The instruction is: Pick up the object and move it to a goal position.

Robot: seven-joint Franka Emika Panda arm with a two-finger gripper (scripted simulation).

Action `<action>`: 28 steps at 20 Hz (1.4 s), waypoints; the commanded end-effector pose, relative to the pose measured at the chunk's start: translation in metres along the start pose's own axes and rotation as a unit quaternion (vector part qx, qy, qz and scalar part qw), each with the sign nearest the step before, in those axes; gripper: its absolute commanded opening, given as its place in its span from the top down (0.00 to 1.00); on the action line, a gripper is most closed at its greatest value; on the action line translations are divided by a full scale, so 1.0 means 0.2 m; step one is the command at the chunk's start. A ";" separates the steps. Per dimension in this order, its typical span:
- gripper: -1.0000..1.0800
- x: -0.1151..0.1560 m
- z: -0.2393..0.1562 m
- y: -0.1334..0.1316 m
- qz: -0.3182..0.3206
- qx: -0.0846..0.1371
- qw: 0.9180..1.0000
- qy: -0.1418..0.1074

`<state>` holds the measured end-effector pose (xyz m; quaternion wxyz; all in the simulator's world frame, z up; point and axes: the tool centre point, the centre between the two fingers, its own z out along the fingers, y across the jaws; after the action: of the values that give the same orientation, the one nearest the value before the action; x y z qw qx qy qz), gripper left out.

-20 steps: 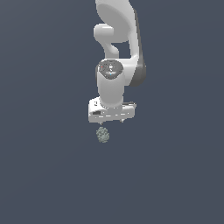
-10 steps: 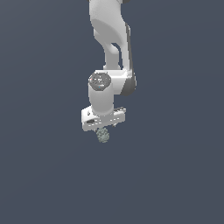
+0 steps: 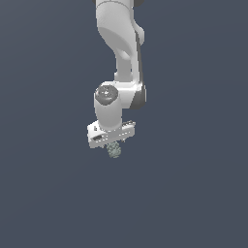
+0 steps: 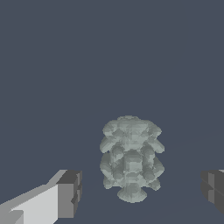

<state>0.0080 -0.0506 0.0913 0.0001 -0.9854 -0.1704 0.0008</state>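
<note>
The object [image 3: 115, 151] is a small grey-green knobbly lump lying on the dark blue-grey floor, just under the white gripper [image 3: 113, 145] in the exterior view. In the wrist view the object [image 4: 131, 157] sits between the two dark finger pads [image 4: 70, 192], with a clear gap on each side. The gripper [image 4: 141, 190] is open, its jaws standing wide apart on either side of the lump without touching it. The fingers are mostly hidden behind the hand in the exterior view.
The white arm [image 3: 118, 48] rises from the gripper to the top of the exterior view. A plain dark blue-grey floor [image 3: 193, 193] lies all around. No goal marker shows.
The gripper has come down and shifted toward the exterior view's left, so that it now sits right over the object. The object has not moved.
</note>
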 end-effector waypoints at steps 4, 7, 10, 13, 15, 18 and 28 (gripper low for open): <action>0.04 0.00 0.03 0.00 0.000 0.000 1.000 0.000; 0.04 0.00 0.09 0.00 -0.001 0.000 1.000 0.000; 0.04 0.00 0.18 0.00 -0.002 0.000 1.000 0.001; 0.04 0.00 0.23 0.00 -0.002 0.000 1.000 0.001; 0.04 0.00 0.25 0.00 -0.002 0.000 1.000 0.001; 1.00 0.00 0.25 0.00 -0.002 0.000 1.000 0.001; 1.00 0.00 0.25 0.00 -0.002 0.000 1.000 0.001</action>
<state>0.0084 -0.0510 0.0415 -0.0001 -0.9850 -0.1725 -0.0003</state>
